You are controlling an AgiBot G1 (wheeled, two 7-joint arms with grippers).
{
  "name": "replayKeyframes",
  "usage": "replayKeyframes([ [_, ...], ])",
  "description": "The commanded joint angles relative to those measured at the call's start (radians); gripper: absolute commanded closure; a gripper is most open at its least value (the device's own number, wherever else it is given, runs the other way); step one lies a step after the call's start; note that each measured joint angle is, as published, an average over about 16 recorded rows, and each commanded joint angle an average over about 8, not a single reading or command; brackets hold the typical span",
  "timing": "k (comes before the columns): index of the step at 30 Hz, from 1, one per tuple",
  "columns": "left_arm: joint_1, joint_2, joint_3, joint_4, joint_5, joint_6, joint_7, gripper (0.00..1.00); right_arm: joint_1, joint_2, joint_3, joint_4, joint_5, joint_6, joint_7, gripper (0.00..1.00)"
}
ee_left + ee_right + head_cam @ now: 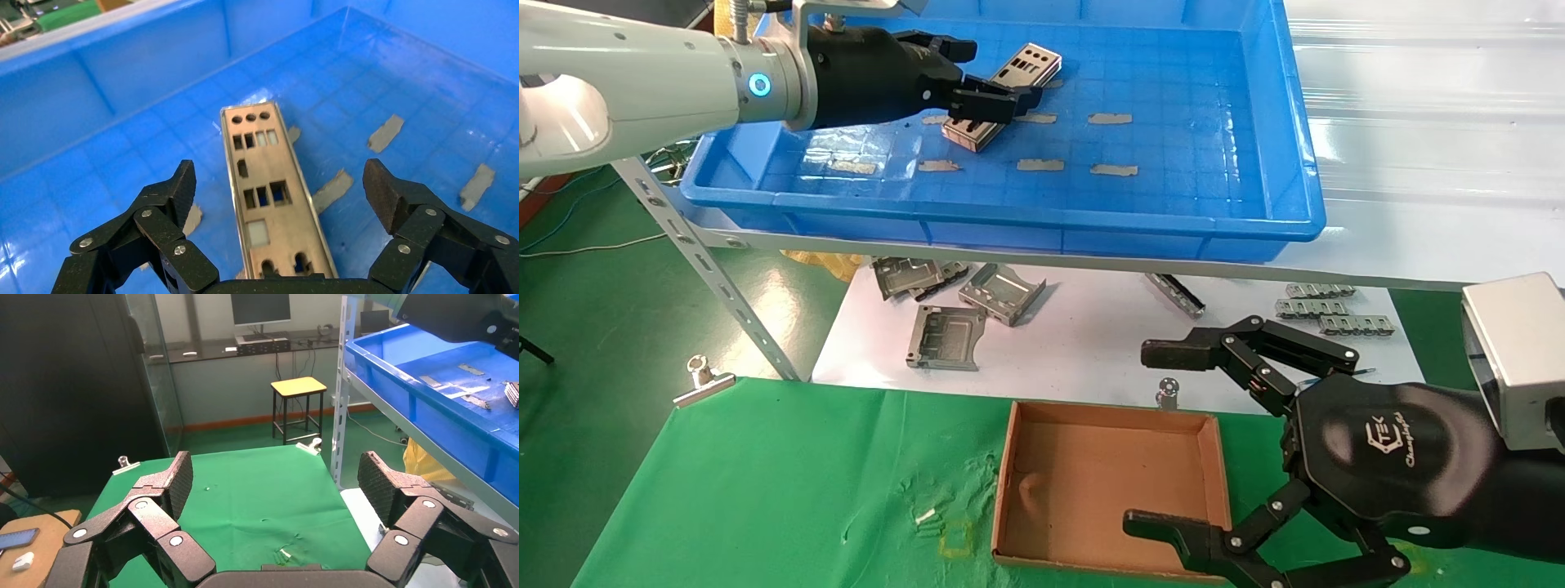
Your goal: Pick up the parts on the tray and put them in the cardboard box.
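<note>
The left gripper [997,86] is reaching into the far left part of the blue tray [1287,122], its jaws spread wide and holding nothing, lined up over a perforated silver block [269,190] that lies flat on the tray's grid floor between the two fingertips [385,187]. To take it well, the jaws should probably come down straddling the block's long sides and close across its narrow width on the raised rims, as the block is long and thick and could slip or tip if caught by one edge only. In the head view there is one long piece here, its middle partly hidden by the gripper's finger, and the wrist view shows it plainly, its near end cut off by the gripper body. The cardboard box [1107,490] sits empty on the green cloth [764,490] near the robot, well apart from the tray. The right gripper [1164,441] hangs idle at the box's right side, jaws spread, nothing in them.
</note>
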Motion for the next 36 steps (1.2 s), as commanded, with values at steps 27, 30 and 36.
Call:
replayKeyframes([
  [27,0.022,0.002,0.073,-0.047,-0.028,-0.081,-0.03,1.0,0.0,0.0,0.0,0.0,0.0,0.0,0.0,0.0],
  [30,0.021,0.002,0.08,-0.05,-0.033,-0.087,-0.03,1.0,0.0,0.0,0.0,0.0,0.0,0.0,0.0,0.0],
  [36,0.019,0.002,0.096,-0.053,-0.044,-0.094,-0.027,0.95,0.0,0.0,0.0,0.0,0.0,0.0,0.0,0.0],
])
